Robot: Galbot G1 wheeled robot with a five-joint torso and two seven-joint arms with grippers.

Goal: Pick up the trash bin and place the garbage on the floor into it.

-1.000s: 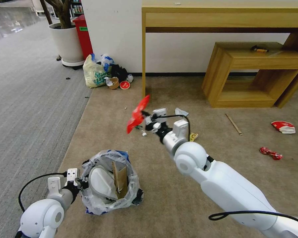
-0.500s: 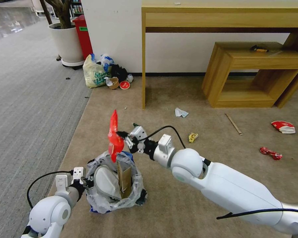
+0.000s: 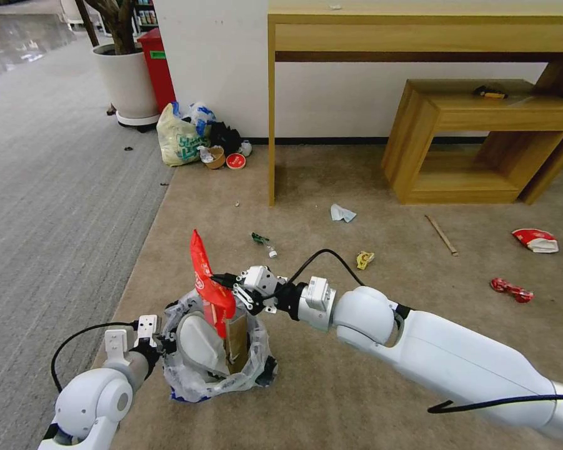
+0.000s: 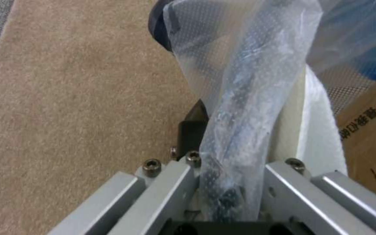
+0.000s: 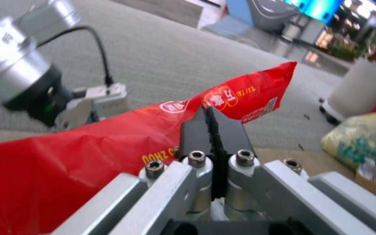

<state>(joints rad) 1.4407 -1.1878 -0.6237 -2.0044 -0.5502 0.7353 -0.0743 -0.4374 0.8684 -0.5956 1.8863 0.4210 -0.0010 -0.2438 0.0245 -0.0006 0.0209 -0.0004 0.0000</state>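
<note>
Since the earlier frame the right gripper [image 3: 217,279], pinching a red wrapper [image 3: 207,284], has descended over the trash bin [image 3: 215,350], its rim clamped by the left gripper [image 3: 158,342]; slipper and cardboard are inside, while several scraps remain on the floor [image 3: 356,350].

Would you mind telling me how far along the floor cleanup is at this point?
Partly done. The trash bin, gripped at its rim by the left end effector, already holds a white slipper and cardboard. The right end effector holds a red wrapper over it, unreleased. Left on the floor: tissue, wooden stick, yellow scrap, two red pieces.
</note>
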